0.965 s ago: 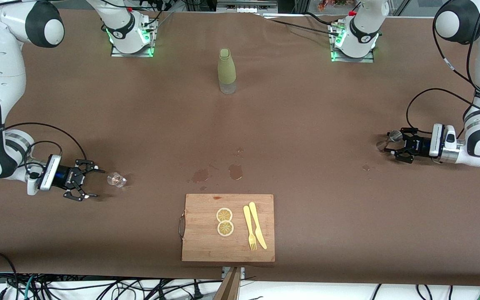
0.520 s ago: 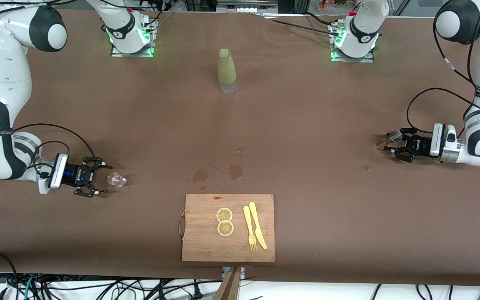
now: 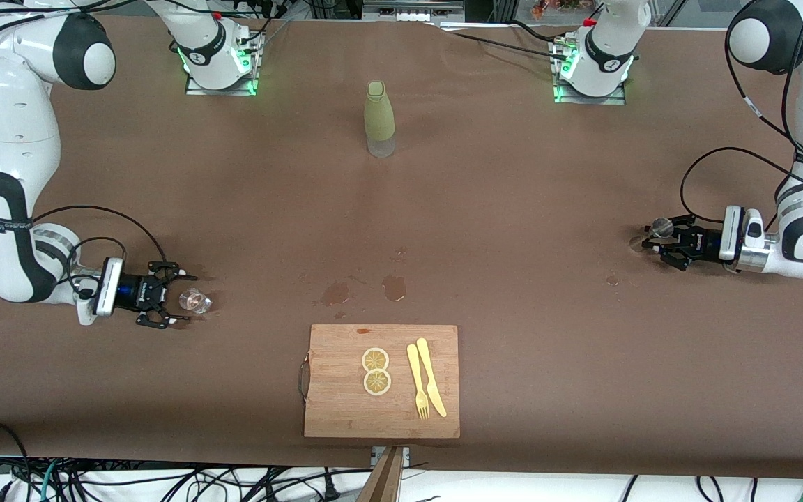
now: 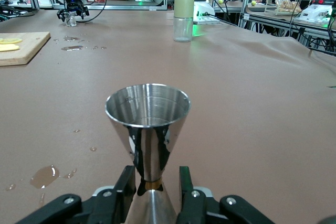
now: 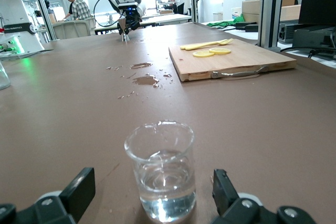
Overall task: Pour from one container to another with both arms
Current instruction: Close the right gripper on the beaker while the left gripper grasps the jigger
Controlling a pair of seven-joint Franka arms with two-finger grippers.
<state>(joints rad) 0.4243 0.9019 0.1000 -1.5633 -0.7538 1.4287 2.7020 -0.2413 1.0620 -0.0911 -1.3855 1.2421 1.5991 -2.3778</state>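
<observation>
Brown cloth covers the whole worktop (image 3: 513,209), with both arms low at its two ends and a wide stretch of cloth between them.

At the left arm's end the left gripper (image 3: 658,242) lies level with the worktop, its fingers (image 4: 125,187) standing either side of the narrow waist of the silver jigger (image 4: 147,124). The jigger stands upright, long axis vertical, wide mouth up. The fingers look very close to the waist, but whether they press on it I cannot tell (the contact sits at the very edge of the left wrist view).

At the right arm's end the right gripper (image 3: 177,299) is spread wide, released, with the clear glass cup (image 5: 161,174) standing upright on the cloth between its fingertips and touching neither. The cup sits just ahead of the gripper, toward the middle of the worktop, so a short level advance should bring the fingers alongside it. It holds some clear liquid in its base.

The jigger and cup are well apart, each with its own arm; the pour will likely need both carried inward toward the centre.

The jigger's lower cone is cut off in the wrist view, and whether the jigger holds any liquid cannot be made out.
</observation>
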